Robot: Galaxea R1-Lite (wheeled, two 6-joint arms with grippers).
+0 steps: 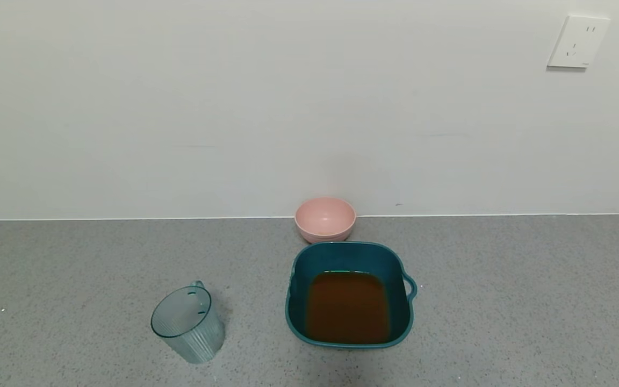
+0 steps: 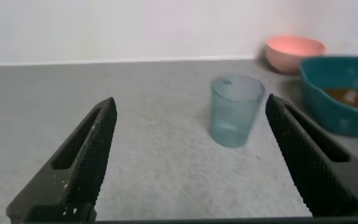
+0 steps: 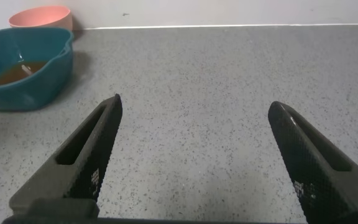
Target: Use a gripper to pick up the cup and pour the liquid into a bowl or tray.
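The pale blue-grey ribbed cup (image 1: 188, 324) stands upright and looks empty on the grey counter, left of the teal basin (image 1: 350, 253). The orange-brown liquid (image 1: 348, 307) lies in the basin. In the left wrist view the cup (image 2: 235, 111) stands apart, beyond my open left gripper (image 2: 190, 107), nearer one finger. The basin (image 2: 328, 93) with liquid (image 2: 353, 96) shows beside it. My right gripper (image 3: 194, 106) is open and empty over bare counter, with the basin (image 3: 27, 84) and liquid (image 3: 14, 73) off to one side. Neither gripper shows in the head view.
A small round pink bowl (image 1: 325, 219) stands against the wall just behind the basin; it also shows in the left wrist view (image 2: 294, 52) and the right wrist view (image 3: 40, 17). A white wall socket (image 1: 578, 41) is high on the right.
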